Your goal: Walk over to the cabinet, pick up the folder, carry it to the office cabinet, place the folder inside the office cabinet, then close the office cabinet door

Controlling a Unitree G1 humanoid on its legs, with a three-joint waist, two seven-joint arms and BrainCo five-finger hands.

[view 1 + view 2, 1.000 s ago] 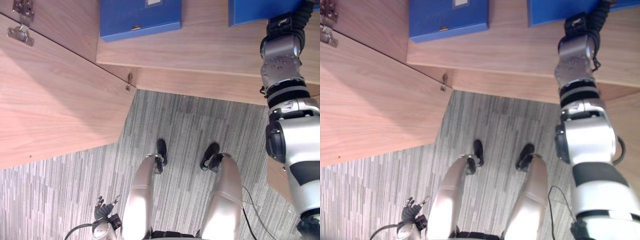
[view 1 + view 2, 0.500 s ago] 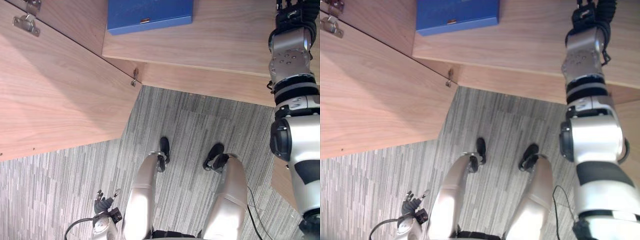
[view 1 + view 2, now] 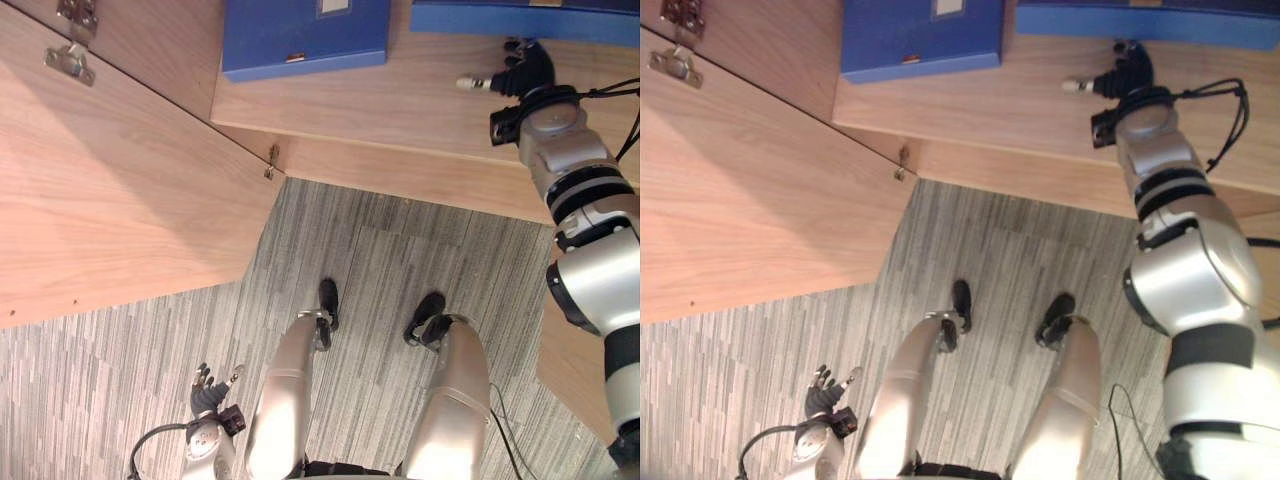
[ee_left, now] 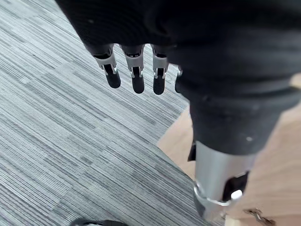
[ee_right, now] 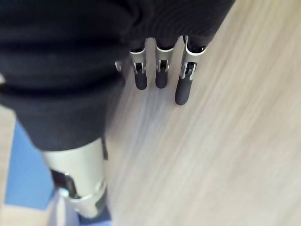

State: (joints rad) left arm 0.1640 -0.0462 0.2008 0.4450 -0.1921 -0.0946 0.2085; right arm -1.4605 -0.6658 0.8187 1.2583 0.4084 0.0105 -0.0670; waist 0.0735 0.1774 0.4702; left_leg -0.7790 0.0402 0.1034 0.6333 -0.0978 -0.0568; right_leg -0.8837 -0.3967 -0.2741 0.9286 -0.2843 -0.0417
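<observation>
Two blue folders lie on the wooden shelf (image 3: 400, 100) of the office cabinet: one (image 3: 305, 38) toward the left, the other (image 3: 520, 18) at the back right. My right hand (image 3: 520, 72) hovers over the shelf just in front of the right folder, open, thumb sticking out to the left, holding nothing. In the right wrist view its fingers (image 5: 160, 75) are straight above bare wood, with that folder's blue (image 5: 26, 179) beside the thumb. My left hand (image 3: 207, 395) hangs low over the carpet, open and empty, its fingers (image 4: 136, 80) straight.
The cabinet door (image 3: 110, 200) stands swung open on the left, with metal hinges (image 3: 70, 60) near its top and a small catch (image 3: 270, 165) at the shelf corner. Grey striped carpet (image 3: 380, 250) lies in front of the cabinet. A wooden panel (image 3: 565, 365) shows at the right.
My right hand has let go of the right folder, opened and drawn back over the shelf into view. The camera shifted a little. The left hand has stayed low.
</observation>
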